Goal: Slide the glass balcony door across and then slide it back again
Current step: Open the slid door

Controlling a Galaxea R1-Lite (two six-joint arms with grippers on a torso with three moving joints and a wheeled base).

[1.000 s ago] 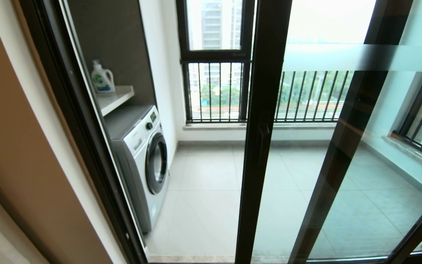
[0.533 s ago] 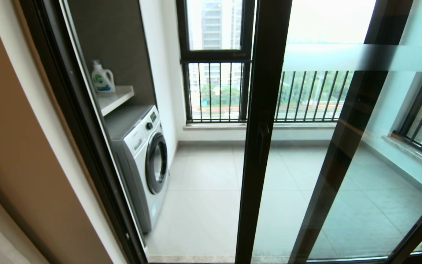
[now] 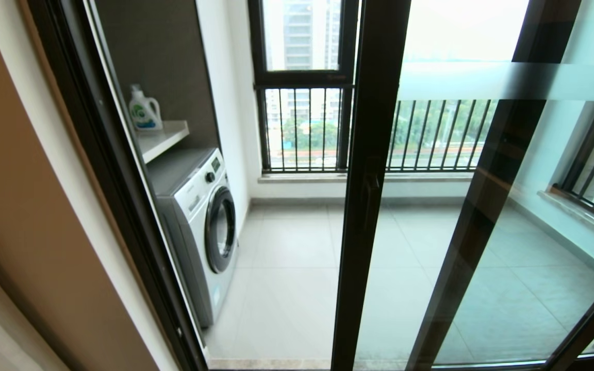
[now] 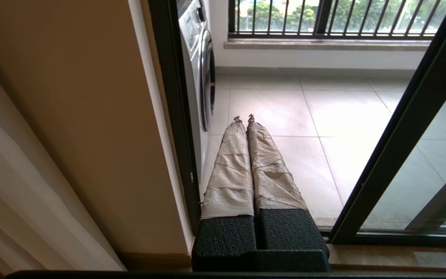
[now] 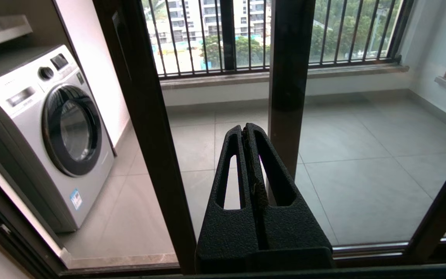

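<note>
Pale balcony floor tiles (image 3: 286,268) and a washing machine (image 3: 201,226) show through the open gap on the left. Right of it stands the glass balcony door (image 3: 374,170), its dark frame edge mid-doorway. Both grippers sit pressed closed and empty: left gripper (image 4: 244,117) facing the gap, right gripper (image 5: 245,130) just before the door's glass.

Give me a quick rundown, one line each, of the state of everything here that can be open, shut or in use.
Glass balcony door: slid partly across, doorway open on the washer's side.
Washing machine: round door shut.
Detergent bottle: upright on the shelf, cap on.
Left hand: shut, holding nothing, low by the door frame.
Right hand: shut, holding nothing, in front of the door.
</note>
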